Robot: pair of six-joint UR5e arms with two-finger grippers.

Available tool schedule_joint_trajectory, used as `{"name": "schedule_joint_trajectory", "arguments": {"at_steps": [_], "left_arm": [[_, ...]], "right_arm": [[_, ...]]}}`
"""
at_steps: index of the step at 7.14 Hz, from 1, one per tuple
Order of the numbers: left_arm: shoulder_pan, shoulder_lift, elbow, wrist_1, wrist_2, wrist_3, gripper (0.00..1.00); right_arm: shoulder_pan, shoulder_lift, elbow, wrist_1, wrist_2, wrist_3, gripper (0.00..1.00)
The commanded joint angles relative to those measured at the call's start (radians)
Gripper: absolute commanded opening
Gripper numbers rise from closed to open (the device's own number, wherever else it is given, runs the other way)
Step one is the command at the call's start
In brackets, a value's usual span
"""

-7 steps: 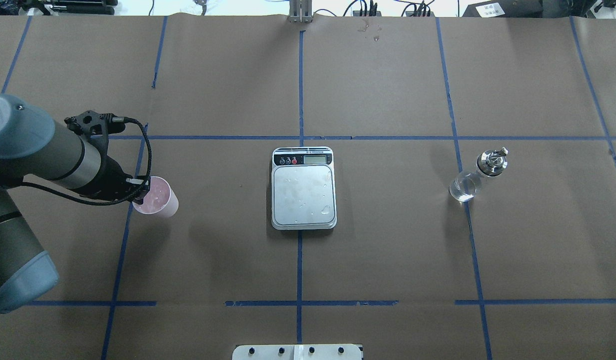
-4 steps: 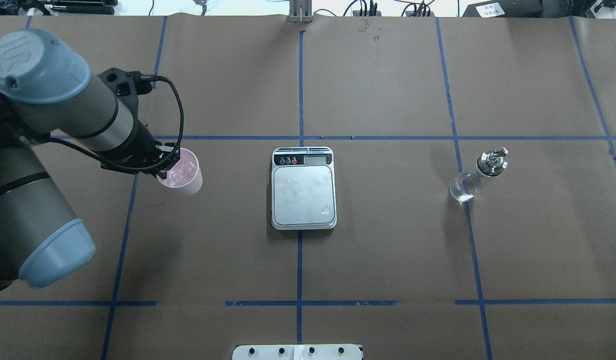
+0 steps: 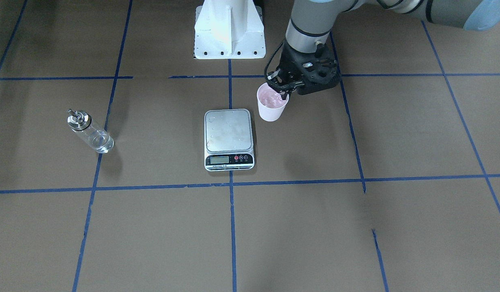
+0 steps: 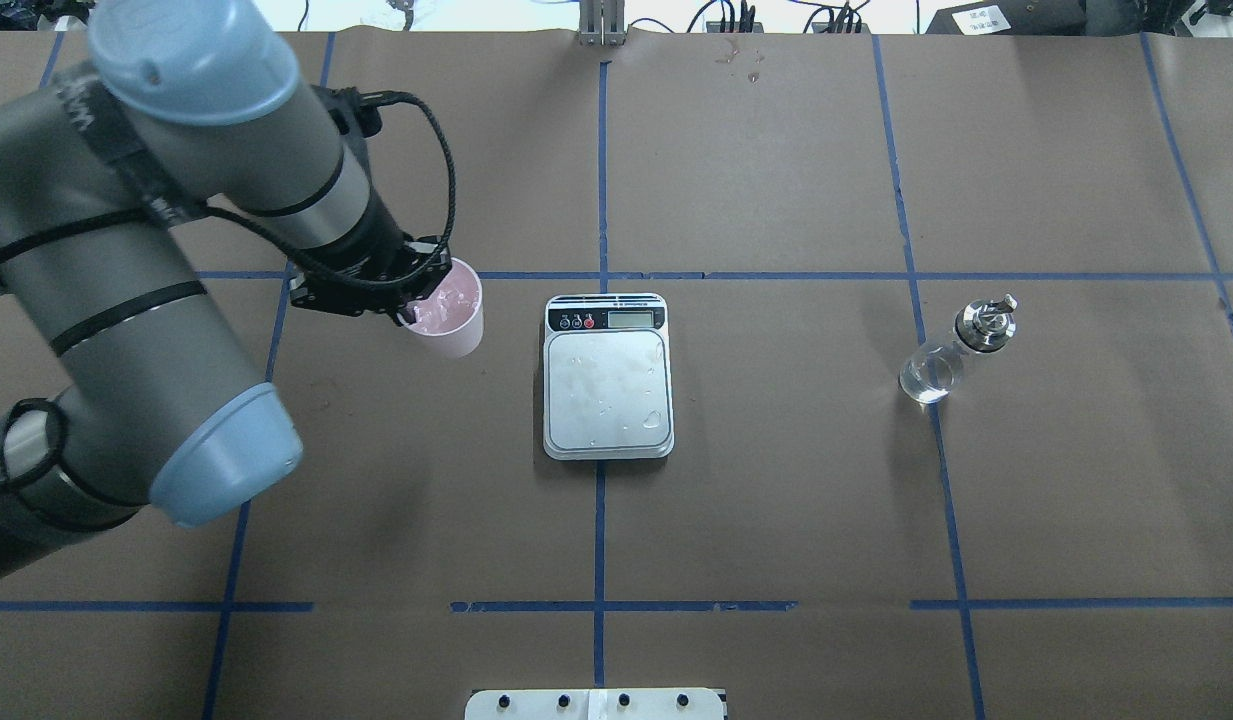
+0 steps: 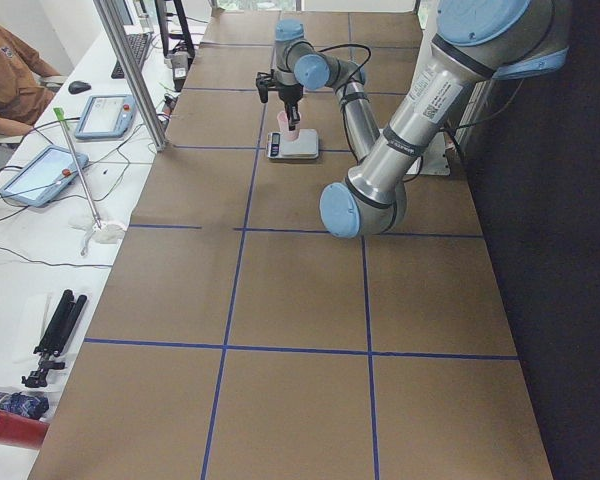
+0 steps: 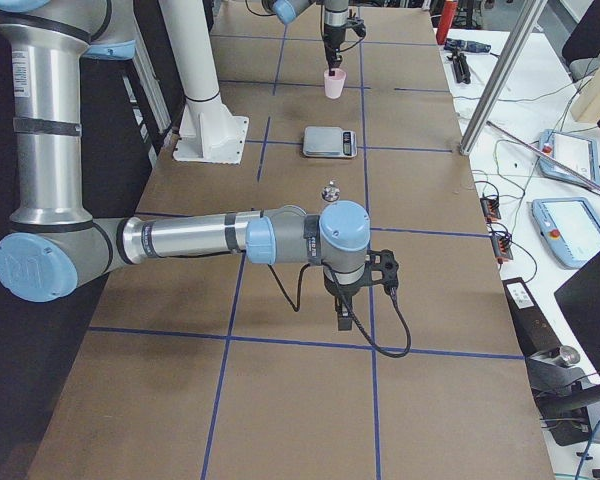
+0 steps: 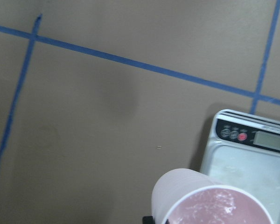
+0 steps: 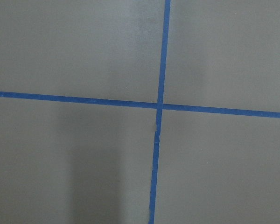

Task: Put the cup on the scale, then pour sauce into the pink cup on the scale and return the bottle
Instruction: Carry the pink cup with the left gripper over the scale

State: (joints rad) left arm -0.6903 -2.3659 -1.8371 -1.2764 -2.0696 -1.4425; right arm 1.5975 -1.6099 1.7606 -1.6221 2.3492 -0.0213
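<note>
My left gripper is shut on the rim of the pale pink cup and holds it upright just left of the scale. In the front view the cup hangs beside the scale's back corner, apart from it. The left wrist view shows the cup with the scale to its right. The clear glass bottle with a silver collar stands far right on the table. My right gripper shows only in the exterior right view, pointing down at bare paper; I cannot tell if it is open.
Brown paper with blue tape lines covers the table. The white robot base stands at the near edge. Water drops lie on the scale's platform. A side desk with tablets and a seated person runs along the far edge.
My left arm has carried the cup to the right and slightly away from the robot, from the table's left side to close beside the scale. Scale and bottle have not moved.
</note>
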Motion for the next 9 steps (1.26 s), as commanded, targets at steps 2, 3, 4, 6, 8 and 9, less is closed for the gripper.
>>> {"name": "schedule_joint_trajectory", "arguments": {"at_steps": [2,3,4,6,8,9], "left_arm": [[0.102,-0.055,0.168,-0.167,0.020,-0.159,0.00],[0.133,-0.056,0.185,-0.181,0.058,-0.171,0.00],[0.141,-0.071,0.217,-0.202,0.068,-0.182,0.00],[0.141,-0.082,0.263,-0.236,0.069,-0.179,0.00],[0.141,-0.072,0.262,-0.236,0.071,-0.174,0.00],[0.141,-0.070,0.262,-0.236,0.071,-0.173,0.00]], "right_arm": [[-0.005,0.016,0.010,-0.002,0.001,0.000,1.00],[-0.005,0.013,0.028,-0.002,0.007,0.000,1.00],[-0.007,0.007,0.039,-0.004,0.009,0.000,1.00],[-0.007,0.002,0.037,-0.005,0.010,0.000,1.00],[-0.007,-0.001,0.037,0.001,0.048,0.000,1.00],[-0.007,-0.001,0.040,0.002,0.047,0.000,1.00]]}}
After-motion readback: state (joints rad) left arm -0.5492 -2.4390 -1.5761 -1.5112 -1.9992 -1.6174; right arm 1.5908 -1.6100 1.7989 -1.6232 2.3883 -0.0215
